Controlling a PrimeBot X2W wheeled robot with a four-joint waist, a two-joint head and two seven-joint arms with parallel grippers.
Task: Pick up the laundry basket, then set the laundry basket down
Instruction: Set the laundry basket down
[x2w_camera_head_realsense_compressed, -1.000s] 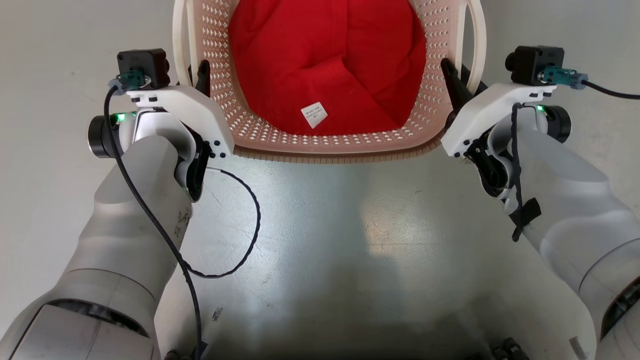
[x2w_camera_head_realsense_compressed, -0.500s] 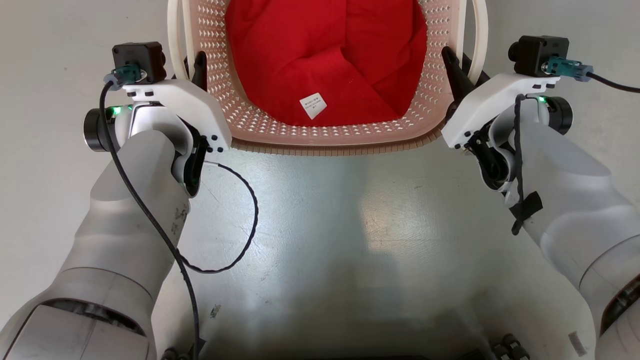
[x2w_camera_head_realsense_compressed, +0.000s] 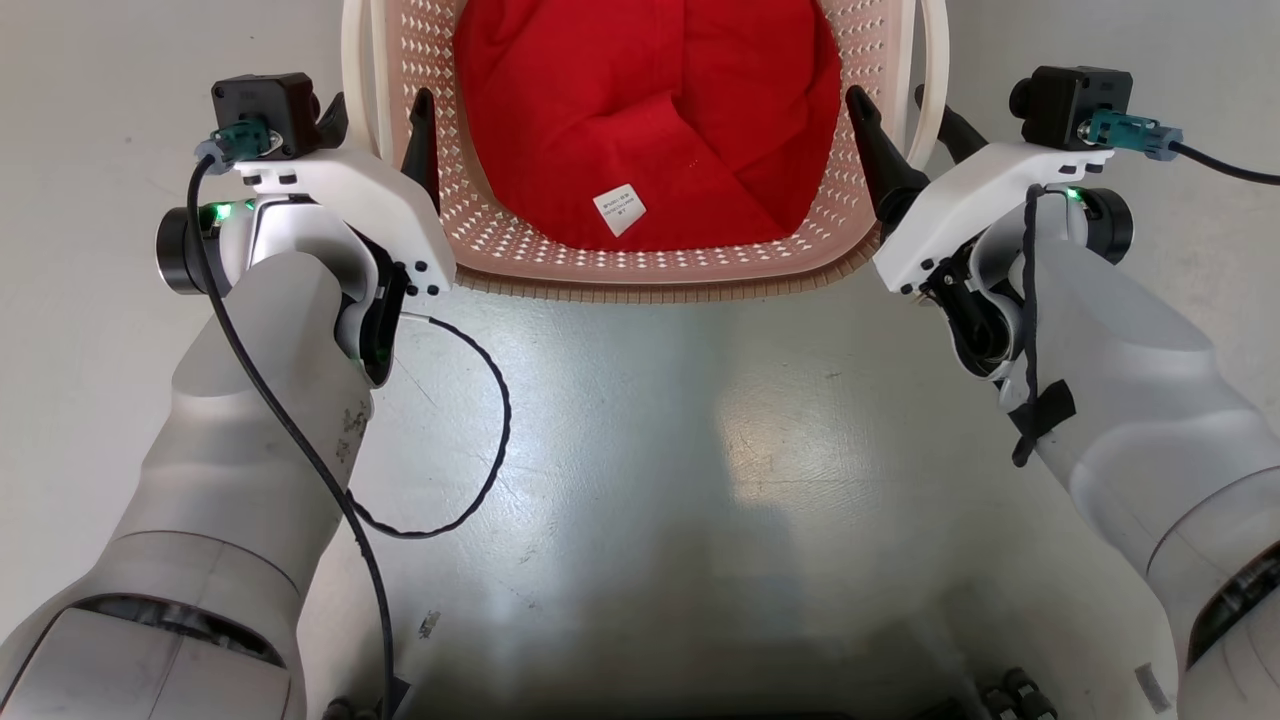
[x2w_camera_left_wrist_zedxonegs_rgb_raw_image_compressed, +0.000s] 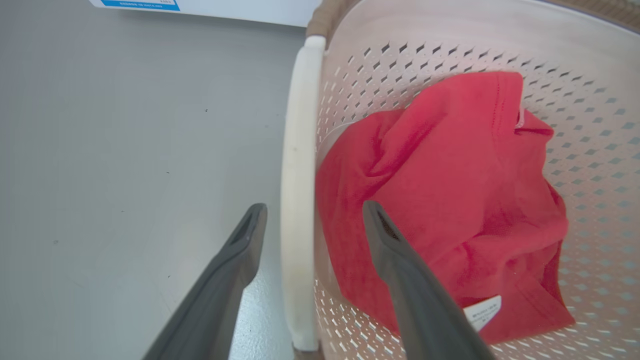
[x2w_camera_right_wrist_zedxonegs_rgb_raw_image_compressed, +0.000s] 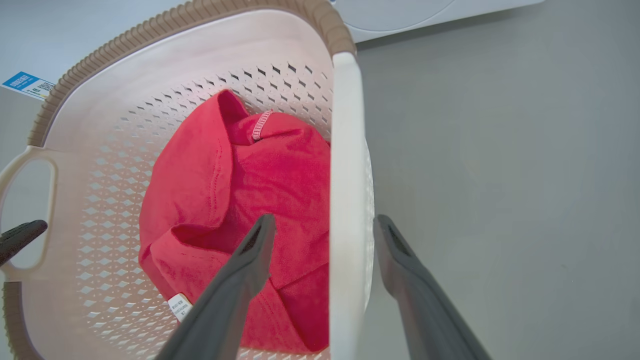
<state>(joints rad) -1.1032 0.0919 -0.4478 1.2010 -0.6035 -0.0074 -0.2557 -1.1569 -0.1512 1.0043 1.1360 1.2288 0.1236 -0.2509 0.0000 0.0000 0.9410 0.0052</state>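
Observation:
The laundry basket (x2w_camera_head_realsense_compressed: 650, 285), cream perforated plastic with a brown ribbed rim, stands on the grey floor between my two arms and holds a red garment (x2w_camera_head_realsense_compressed: 650, 110). My left gripper (x2w_camera_head_realsense_compressed: 378, 115) is open and straddles the basket's left loop handle (x2w_camera_left_wrist_zedxonegs_rgb_raw_image_compressed: 297, 165), one finger outside and one inside the basket, with gaps on both sides. My right gripper (x2w_camera_head_realsense_compressed: 900, 110) is open the same way around the right handle (x2w_camera_right_wrist_zedxonegs_rgb_raw_image_compressed: 345, 150). In the wrist views the left gripper (x2w_camera_left_wrist_zedxonegs_rgb_raw_image_compressed: 315, 209) and the right gripper (x2w_camera_right_wrist_zedxonegs_rgb_raw_image_compressed: 325, 222) both stand apart from the handle bars.
A white washing machine (x2w_camera_right_wrist_zedxonegs_rgb_raw_image_compressed: 400, 10) stands just beyond the basket, with a blue label (x2w_camera_left_wrist_zedxonegs_rgb_raw_image_compressed: 135, 4) on its front. Glossy grey floor (x2w_camera_head_realsense_compressed: 640, 480) lies on all sides. A black cable (x2w_camera_head_realsense_compressed: 480, 480) loops off my left forearm.
Both grippers were shut on the basket's handles and have opened, letting the handles go. The arms have shifted slightly forward along the basket's sides.

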